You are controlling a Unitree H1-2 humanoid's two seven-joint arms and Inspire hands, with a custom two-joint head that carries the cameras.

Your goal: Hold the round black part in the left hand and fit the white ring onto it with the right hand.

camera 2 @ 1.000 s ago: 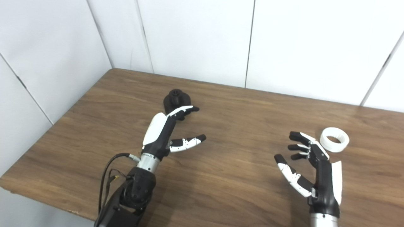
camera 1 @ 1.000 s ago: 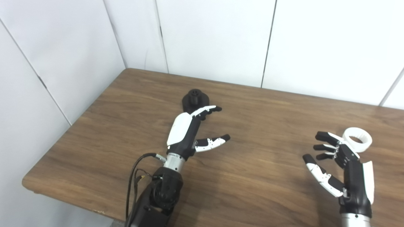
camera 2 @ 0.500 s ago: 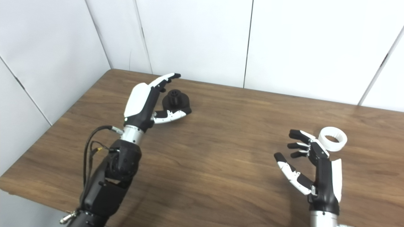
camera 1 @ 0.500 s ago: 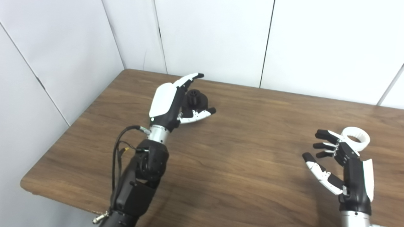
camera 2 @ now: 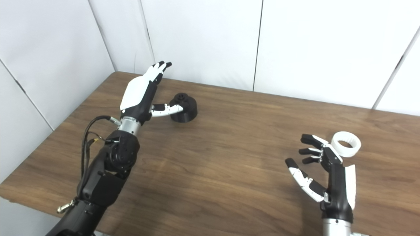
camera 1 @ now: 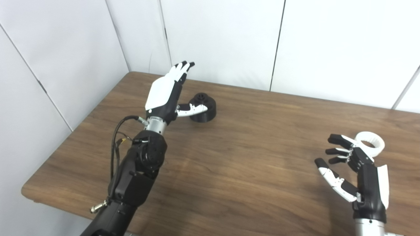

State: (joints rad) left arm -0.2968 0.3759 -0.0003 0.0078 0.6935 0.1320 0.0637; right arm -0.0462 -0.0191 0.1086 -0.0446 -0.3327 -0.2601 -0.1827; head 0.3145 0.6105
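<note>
My left hand (camera 1: 164,93) is raised above the counter (camera 1: 249,164) near its far left corner, fingers extended and apart, grasping nothing. Its thumb reaches across in front of the round black part (camera 1: 203,107), which stands upright on the counter close to the far edge; I cannot tell whether they touch. My right hand (camera 1: 359,173) hovers near the right side, fingers spread, released. The white ring (camera 1: 371,143) lies flat just behind its knuckles, apart from them. Bare wood separates both hands across the centre. The near edge lies below my left arm
</note>
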